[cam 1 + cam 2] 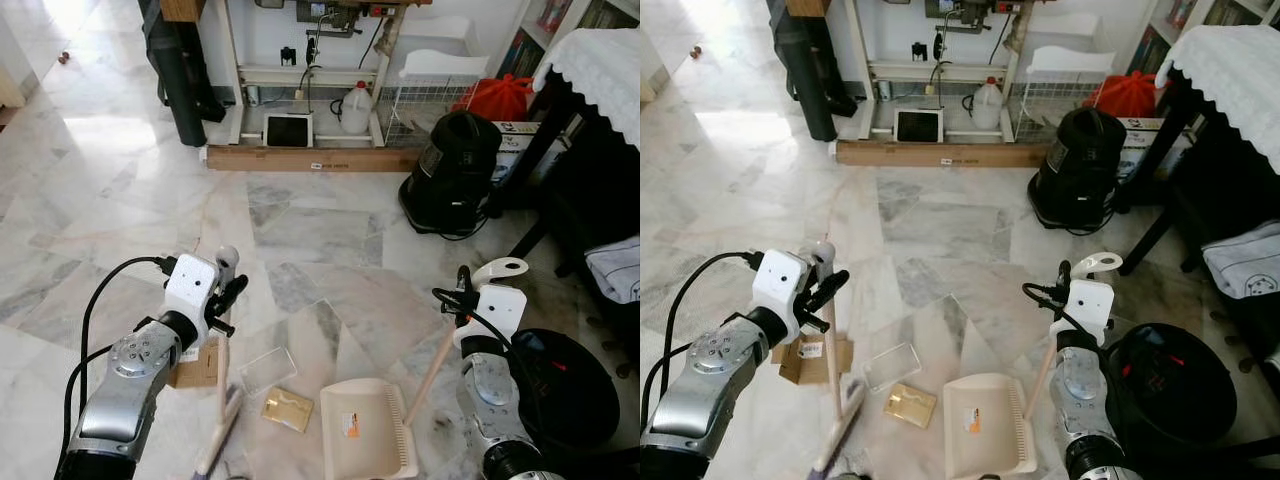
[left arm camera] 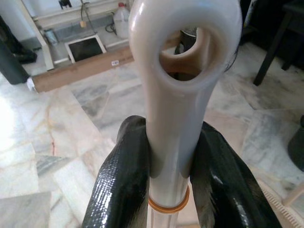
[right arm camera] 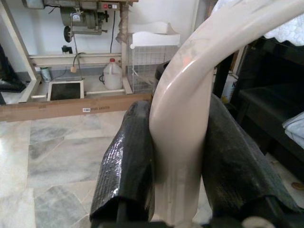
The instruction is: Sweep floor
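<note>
My left gripper (image 1: 228,295) is shut on the cream broom handle (image 1: 222,370) just under its looped top (image 2: 183,52), with black fingers (image 2: 124,175) on both sides. The stick runs down to the bristles (image 1: 214,452) at the bottom edge. My right gripper (image 1: 462,292) is shut on the dustpan's long handle (image 3: 183,118). The cream dustpan (image 1: 365,428) rests on the marble floor between the arms. To the left of the pan lie a clear plastic tray (image 1: 267,370), a golden packet (image 1: 287,409) and a small open cardboard box (image 1: 197,366).
A black canister vacuum (image 1: 452,170) stands ahead to the right. A dark table with a white lace cloth (image 1: 605,60) is at the far right, and a black round object (image 1: 565,385) is by my right arm. A long cardboard box (image 1: 310,158), tablet (image 1: 288,130) and jug (image 1: 356,110) line the back wall.
</note>
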Controlling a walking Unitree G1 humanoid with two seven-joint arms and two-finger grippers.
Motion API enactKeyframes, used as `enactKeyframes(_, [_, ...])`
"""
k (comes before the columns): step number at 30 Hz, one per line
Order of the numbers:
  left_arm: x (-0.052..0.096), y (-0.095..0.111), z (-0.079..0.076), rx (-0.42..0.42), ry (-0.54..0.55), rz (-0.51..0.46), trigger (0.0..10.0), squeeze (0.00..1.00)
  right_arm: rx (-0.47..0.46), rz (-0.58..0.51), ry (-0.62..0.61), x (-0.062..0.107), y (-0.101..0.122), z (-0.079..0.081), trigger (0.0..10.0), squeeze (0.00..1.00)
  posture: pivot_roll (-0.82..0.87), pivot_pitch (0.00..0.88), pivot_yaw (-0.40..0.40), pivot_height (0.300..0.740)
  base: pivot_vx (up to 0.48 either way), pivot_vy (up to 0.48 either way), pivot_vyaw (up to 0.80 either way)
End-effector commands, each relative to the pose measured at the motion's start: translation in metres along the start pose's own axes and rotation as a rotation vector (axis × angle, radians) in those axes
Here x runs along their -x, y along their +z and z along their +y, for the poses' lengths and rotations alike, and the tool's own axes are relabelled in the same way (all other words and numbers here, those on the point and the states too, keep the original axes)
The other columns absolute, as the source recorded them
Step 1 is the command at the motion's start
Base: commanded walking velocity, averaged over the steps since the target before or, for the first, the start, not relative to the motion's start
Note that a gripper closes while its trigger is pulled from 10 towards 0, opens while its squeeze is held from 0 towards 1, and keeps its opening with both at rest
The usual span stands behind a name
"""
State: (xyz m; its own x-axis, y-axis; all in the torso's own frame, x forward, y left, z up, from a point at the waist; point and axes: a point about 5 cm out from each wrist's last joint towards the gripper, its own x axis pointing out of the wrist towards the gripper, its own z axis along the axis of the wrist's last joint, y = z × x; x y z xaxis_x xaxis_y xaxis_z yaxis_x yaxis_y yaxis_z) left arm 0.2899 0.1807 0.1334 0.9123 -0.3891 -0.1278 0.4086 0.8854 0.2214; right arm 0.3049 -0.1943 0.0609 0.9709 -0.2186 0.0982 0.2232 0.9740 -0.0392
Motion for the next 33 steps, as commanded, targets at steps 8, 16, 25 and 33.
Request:
enactKeyframes(8, [0.002, -0.005, -0.004, 0.006, -0.001, 0.035, 10.0, 0.00, 0.005, 0.002, -0.019, 0.003, -0.004, 0.001, 10.0, 0.00, 0.22, 0.191, -0.025, 0.740, 0.000, 0.000, 0.00])
enactKeyframes(16, [-0.003, 0.002, 0.001, 0.037, 0.059, -0.001, 10.0, 0.00, 0.012, -0.013, -0.033, 0.006, -0.005, 0.000, 10.0, 0.00, 0.23, 0.218, -0.021, 0.740, 0.000, 0.000, 0.00])
enactKeyframes(25, [-0.001, 0.007, -0.003, 0.039, 0.054, -0.018, 10.0, 0.00, 0.038, -0.065, -0.032, 0.005, 0.001, 0.004, 10.0, 0.00, 0.24, 0.264, -0.011, 0.740, 0.000, 0.000, 0.00])
enactKeyframes(33, [0.005, 0.014, -0.003, 0.048, 0.055, -0.035, 10.0, 0.00, 0.033, -0.085, -0.023, 0.005, 0.004, 0.009, 10.0, 0.00, 0.28, 0.303, -0.002, 0.740, 0.000, 0.000, 0.00])
